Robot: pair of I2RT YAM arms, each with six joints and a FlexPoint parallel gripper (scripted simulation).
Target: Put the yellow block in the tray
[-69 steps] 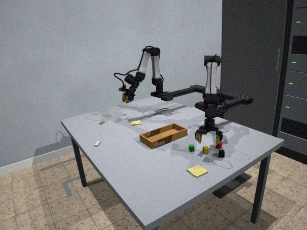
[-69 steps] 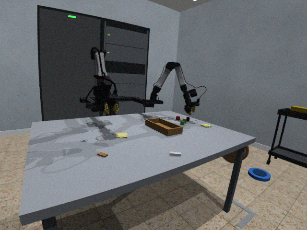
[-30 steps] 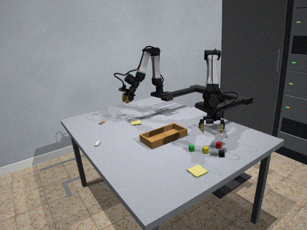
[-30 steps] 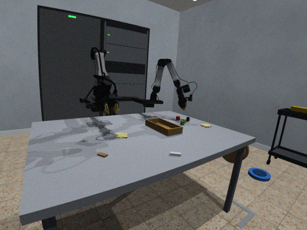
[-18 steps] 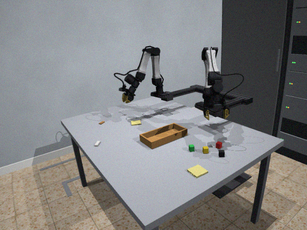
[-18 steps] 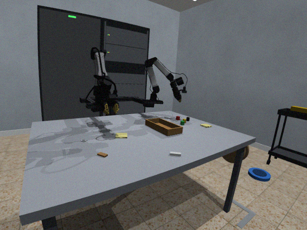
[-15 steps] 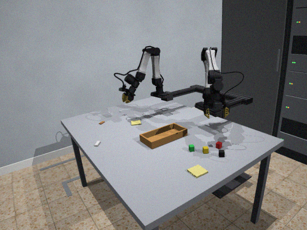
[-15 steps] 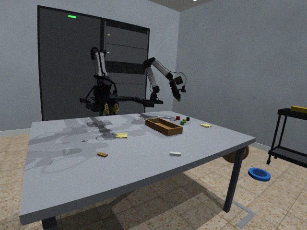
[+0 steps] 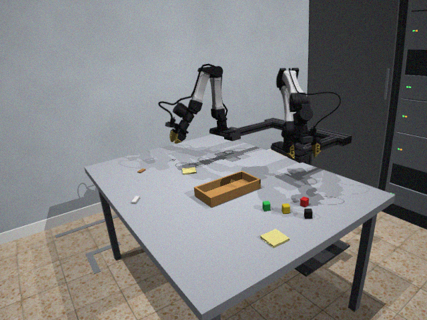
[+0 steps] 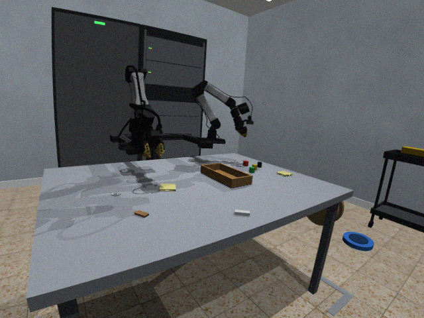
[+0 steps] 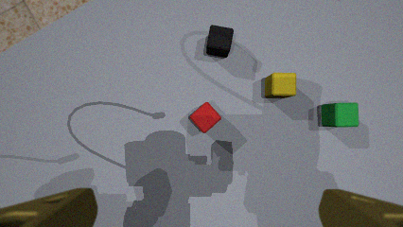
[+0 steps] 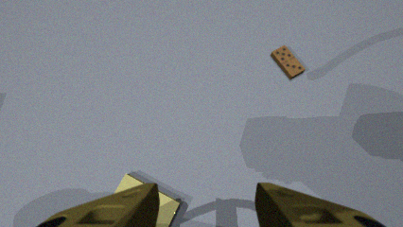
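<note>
Plainly, yellow block (image 9: 285,209) (image 10: 254,165) (image 11: 284,84) sits on table outside wooden tray (image 9: 232,195) (image 10: 218,175), between green block (image 9: 266,205) (image 10: 252,169) (image 11: 347,114) and black block (image 9: 307,213) (image 10: 259,164) (image 11: 219,41). Looks light, stiff, hardly fragile; smooth faces might slip if pinched by edges. Best hold: squarely across opposite sides, fingertips kept off green neighbour. Left gripper (image 9: 304,151) (image 10: 244,134) (image 11: 208,208) wide, nothing held, well above table; block lies below, forward of fingers, right of centre in wrist view. Right gripper (image 9: 175,137) (image 10: 154,150) (image 12: 208,203) half-spread, nothing between fingers, well away from block.

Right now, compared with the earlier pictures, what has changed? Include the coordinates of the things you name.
The left pincer (image 9: 303,151) (image 10: 243,134) (image 11: 207,199) has moved up and back towards its base, away from the yellow block (image 9: 285,209) (image 10: 254,166) (image 11: 283,85). It is open, with nothing taken hold of. The yellow block, tray (image 9: 234,197) (image 10: 218,177) and right pincer (image 9: 175,137) (image 10: 154,150) (image 12: 206,192) stayed as they were.
</note>
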